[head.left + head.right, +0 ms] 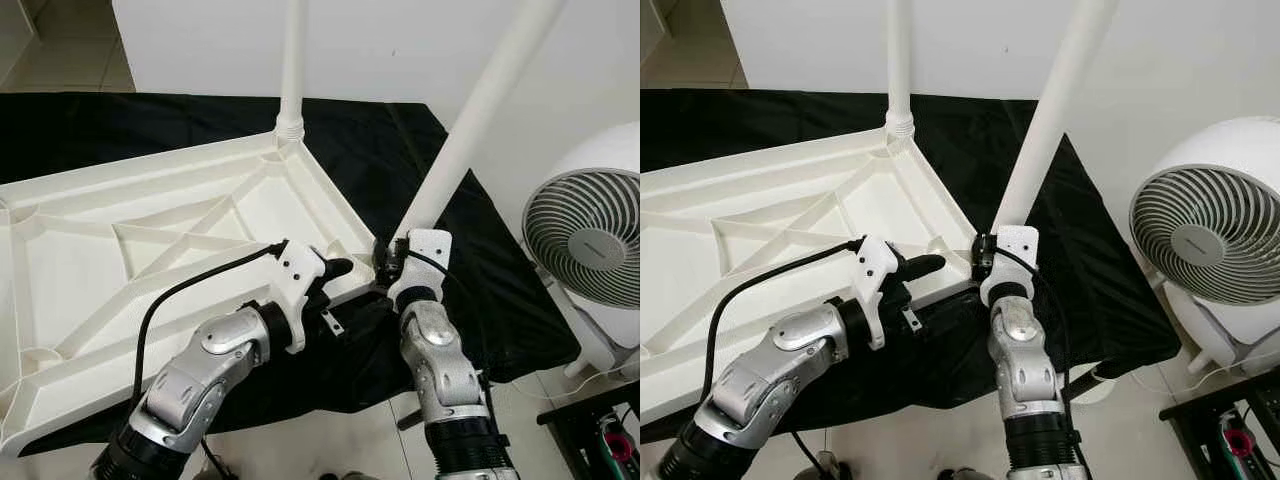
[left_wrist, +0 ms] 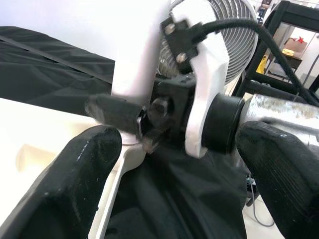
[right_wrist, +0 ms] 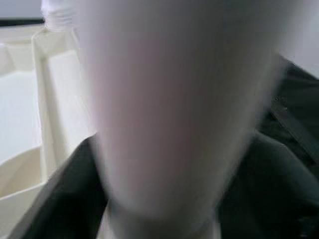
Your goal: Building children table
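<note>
A white table top (image 1: pixel 150 250) lies upside down on a black cloth (image 1: pixel 390 150). One white leg (image 1: pixel 292 60) stands upright in the far corner socket. A second white leg (image 1: pixel 470 120) leans to the right, its lower end at the near right corner of the top. My right gripper (image 1: pixel 384 258) is shut on the base of this leaning leg; in the right wrist view the leg (image 3: pixel 164 109) is a close white blur between the dark fingers. My left gripper (image 1: pixel 338 282) is open just left of that corner, its black fingers (image 2: pixel 75 184) spread wide with nothing between them.
A white fan (image 1: pixel 590 235) stands on the floor to the right. A black shelf (image 1: pixel 590 425) is at the lower right. The white wall (image 1: pixel 400 40) runs behind the cloth. Tiled floor (image 1: pixel 360 440) lies in front of the cloth's near edge.
</note>
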{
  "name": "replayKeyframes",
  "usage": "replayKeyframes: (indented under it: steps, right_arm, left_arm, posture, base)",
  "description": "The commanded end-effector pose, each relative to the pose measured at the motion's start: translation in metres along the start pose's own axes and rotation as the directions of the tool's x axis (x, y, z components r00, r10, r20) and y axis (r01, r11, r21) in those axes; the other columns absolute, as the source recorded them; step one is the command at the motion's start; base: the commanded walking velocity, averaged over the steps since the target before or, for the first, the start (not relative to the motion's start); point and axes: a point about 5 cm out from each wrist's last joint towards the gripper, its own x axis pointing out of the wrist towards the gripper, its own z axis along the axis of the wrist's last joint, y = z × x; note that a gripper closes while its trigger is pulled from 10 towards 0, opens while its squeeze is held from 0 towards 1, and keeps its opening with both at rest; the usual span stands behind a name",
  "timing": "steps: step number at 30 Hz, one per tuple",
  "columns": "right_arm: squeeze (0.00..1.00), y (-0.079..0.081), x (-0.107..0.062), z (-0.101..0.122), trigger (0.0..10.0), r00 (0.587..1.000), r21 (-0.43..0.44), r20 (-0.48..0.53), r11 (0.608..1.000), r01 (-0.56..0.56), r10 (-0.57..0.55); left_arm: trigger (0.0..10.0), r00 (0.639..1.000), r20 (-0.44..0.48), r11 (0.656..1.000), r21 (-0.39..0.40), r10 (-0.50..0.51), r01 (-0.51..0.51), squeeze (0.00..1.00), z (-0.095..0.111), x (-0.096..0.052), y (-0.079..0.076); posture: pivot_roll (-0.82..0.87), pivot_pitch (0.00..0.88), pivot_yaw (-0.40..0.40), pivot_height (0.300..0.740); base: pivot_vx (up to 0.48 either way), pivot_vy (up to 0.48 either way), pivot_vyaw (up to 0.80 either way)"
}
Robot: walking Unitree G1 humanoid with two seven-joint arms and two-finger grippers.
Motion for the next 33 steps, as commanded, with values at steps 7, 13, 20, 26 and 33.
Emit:
replayKeyframes:
  steps: [7,13,20,26,33]
  right_arm:
    - [1.0,-0.022,0.004,0.01,10.0,0.99,0.008,0.061,0.991,-0.13,0.129]
    - [0.0,-0.037,0.005,0.009,10.0,0.918,-0.08,-0.037,0.914,-0.398,0.396]
    - [0.0,-0.044,0.01,0.007,10.0,0.84,-0.154,-0.074,0.826,-0.543,0.538]
    - [0.0,-0.04,0.022,0.006,10.0,0.813,-0.161,-0.071,0.798,-0.581,0.577]
    - [0.0,-0.026,0.038,-0.001,10.0,0.776,-0.16,-0.101,0.76,-0.63,0.623]
  left_arm:
    - [10.0,0.999,-0.009,0.999,0.003,-0.039,0.039,0.0,-0.001,0.001,-0.002]
    - [10.0,0.999,-0.01,0.999,0.005,-0.04,0.04,0.0,0.0,0.0,-0.002]
    - [10.0,0.999,-0.01,0.999,0.008,-0.044,0.045,0.0,0.001,0.0,-0.001]
    - [10.0,0.999,-0.01,0.999,0.015,-0.048,0.048,0.0,0.002,0.001,-0.001]
    - [10.0,0.999,-0.005,0.999,0.022,-0.042,0.042,0.0,0.004,0.001,0.001]
  posture:
    - [0.07,0.112,-0.106,0.74]
    - [0.07,0.11,-0.1,0.74]
    - [0.07,0.107,-0.094,0.74]
    - [0.08,0.102,-0.092,0.74]
    - [0.09,0.09,-0.094,0.74]
  base:
    - [0.0,0.0,0.0]
    - [0.0,0.0,0.0]
    - [0.0,0.0,0.0]
    - [0.0,0.0,0.0]
    - [0.0,0.0,0.0]
